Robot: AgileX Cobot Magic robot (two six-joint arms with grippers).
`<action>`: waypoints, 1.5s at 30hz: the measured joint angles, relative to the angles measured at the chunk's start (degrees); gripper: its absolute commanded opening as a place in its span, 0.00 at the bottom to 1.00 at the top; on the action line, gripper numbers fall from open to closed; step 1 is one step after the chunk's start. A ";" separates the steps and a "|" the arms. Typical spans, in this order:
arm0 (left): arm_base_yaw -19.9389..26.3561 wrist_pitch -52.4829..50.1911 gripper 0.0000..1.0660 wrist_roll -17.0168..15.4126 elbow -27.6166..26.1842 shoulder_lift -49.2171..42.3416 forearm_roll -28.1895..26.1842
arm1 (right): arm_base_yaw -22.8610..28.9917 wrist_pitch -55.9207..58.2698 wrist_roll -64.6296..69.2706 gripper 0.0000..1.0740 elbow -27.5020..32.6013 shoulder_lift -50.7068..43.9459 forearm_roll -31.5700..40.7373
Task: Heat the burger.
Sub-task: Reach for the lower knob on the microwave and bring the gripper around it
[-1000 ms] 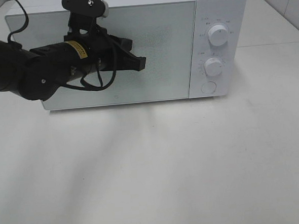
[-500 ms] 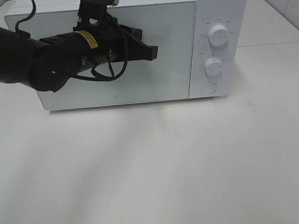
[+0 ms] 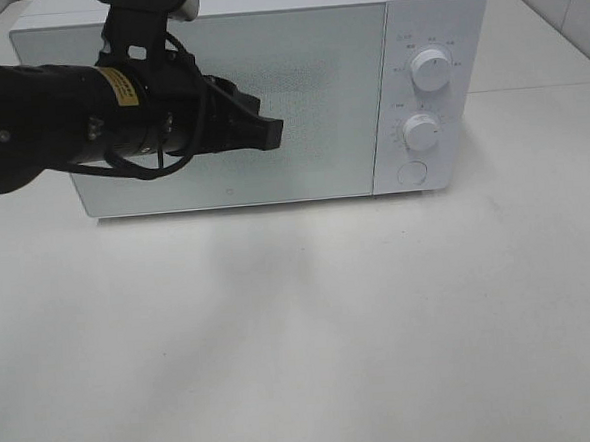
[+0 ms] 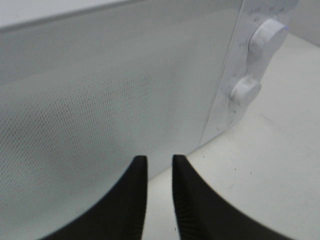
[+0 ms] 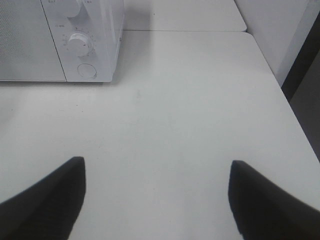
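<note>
Hovering before the shut door of the boxy white microwave oven [image 3: 323, 184] (pale frosted glass, finely dotted), the black left gripper [image 3: 273, 132] holds its ribbed fingers [image 4: 131, 200] a sliver apart, gripping nothing. The burger is out of sight in every view. Two round white plastic dials [image 3: 431, 67] stand beside the door. The right gripper [image 5: 156, 170] gapes wide over the smooth white tabletop [image 3: 332, 329] — empty.

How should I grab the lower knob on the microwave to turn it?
Pinch the lower knob across its round rim, coming straight at the front panel of the microwave. It is a short cylinder standing out from that face, so its opposite sides can be clamped.
</note>
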 measured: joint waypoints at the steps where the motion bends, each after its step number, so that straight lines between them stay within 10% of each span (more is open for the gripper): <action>1: 0.00 0.00 0.51 0.00 0.00 0.00 0.00 | 0.00 0.00 0.00 0.70 0.00 0.00 0.00; 3: 0.00 7.79 0.92 -0.23 0.00 -2.52 -0.11 | 0.00 0.00 0.00 0.70 0.00 0.00 0.00; 24: 0.92 52.02 0.92 -0.46 0.00 -16.39 -0.17 | 0.00 0.00 0.00 0.70 0.00 0.00 0.00; 45: 37.93 81.25 0.92 1.95 0.00 -28.36 0.40 | 0.00 0.00 0.00 0.70 0.00 0.00 0.00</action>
